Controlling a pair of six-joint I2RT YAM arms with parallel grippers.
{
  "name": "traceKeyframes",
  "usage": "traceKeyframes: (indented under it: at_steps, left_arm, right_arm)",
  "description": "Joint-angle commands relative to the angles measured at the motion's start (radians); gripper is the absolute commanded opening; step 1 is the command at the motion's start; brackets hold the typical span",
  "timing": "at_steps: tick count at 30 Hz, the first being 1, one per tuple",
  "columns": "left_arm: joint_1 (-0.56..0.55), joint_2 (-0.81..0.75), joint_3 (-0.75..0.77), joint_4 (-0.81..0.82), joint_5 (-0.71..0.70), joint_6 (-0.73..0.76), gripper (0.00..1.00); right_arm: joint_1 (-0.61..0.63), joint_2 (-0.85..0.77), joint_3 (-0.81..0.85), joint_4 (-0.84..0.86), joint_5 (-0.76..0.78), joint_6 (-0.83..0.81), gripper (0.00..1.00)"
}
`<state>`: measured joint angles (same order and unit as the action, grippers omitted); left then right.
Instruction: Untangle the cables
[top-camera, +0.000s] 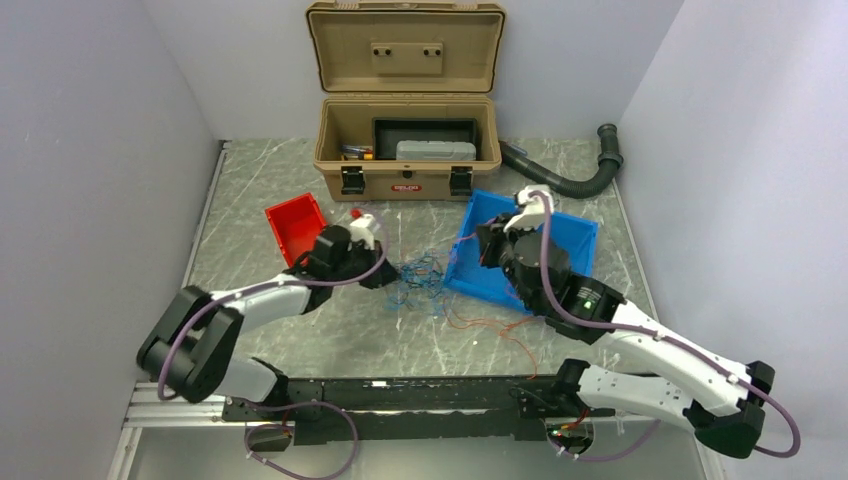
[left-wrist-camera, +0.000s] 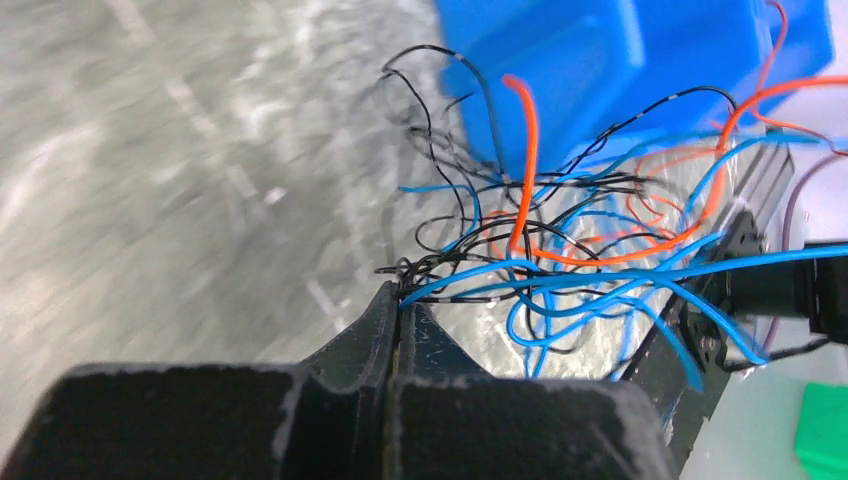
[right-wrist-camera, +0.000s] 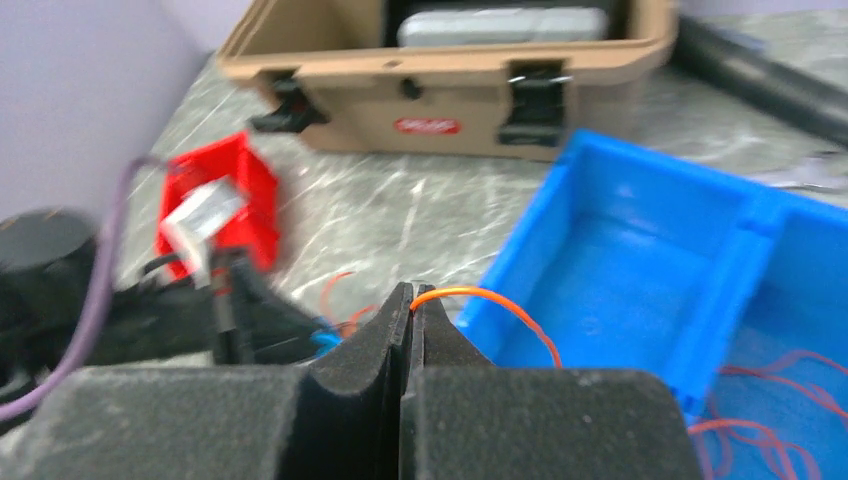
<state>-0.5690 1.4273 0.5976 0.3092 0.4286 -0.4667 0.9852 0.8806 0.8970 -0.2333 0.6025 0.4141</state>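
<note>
The cables (top-camera: 418, 280) hang from my left gripper as a small tangle of thin blue, black and orange wires above the marble table, just left of the blue bin (top-camera: 575, 235). My left gripper (top-camera: 392, 272) is at the tangle's left edge. In the left wrist view it (left-wrist-camera: 400, 293) is shut on blue and black strands of the cables (left-wrist-camera: 560, 262) at its tips. My right gripper (top-camera: 484, 243) hovers over the blue bin's left end. In the right wrist view it (right-wrist-camera: 411, 296) is shut on a thin orange wire (right-wrist-camera: 500, 303) that arcs right toward the bin (right-wrist-camera: 640, 250).
An open tan toolbox (top-camera: 405, 150) stands at the back, with a black corrugated hose (top-camera: 570, 182) to its right. A small red bin (top-camera: 293, 225) sits behind the left arm. Loose orange strands (top-camera: 490, 325) trail on the table in front of the blue bin, and more lie inside it (right-wrist-camera: 770, 400).
</note>
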Motion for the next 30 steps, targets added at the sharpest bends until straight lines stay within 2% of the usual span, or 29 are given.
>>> traceKeyframes:
  at_steps: [1,4,6,14,17,21,30]
  left_arm:
    - [0.103,-0.154,-0.084,0.033,-0.014,-0.064,0.00]
    - [0.142,-0.246,-0.080,-0.148,-0.114,-0.048,0.00]
    - [0.159,-0.313,-0.094,-0.205,-0.172,-0.051,0.00]
    - [0.202,-0.547,-0.102,-0.447,-0.421,-0.116,0.00]
    - [0.219,-0.615,-0.103,-0.510,-0.507,-0.150,0.00]
    - [0.222,-0.688,-0.120,-0.505,-0.504,-0.139,0.00]
    - [0.222,-0.715,-0.107,-0.540,-0.476,-0.081,0.00]
  right_arm:
    - [-0.067,-0.058,0.098,-0.184,0.244,0.043,0.00]
    - [-0.217,-0.086,0.118,-0.254,0.210,0.063,0.00]
    - [-0.300,-0.098,0.121,-0.278,0.180,0.061,0.00]
    - [-0.501,-0.068,0.179,-0.387,0.196,0.064,0.00]
    - [-0.584,-0.063,0.184,-0.394,0.150,0.064,0.00]
    - [-0.658,-0.031,0.164,-0.383,0.052,0.084,0.00]
    - [-0.828,0.072,0.115,-0.332,-0.188,0.159,0.00]
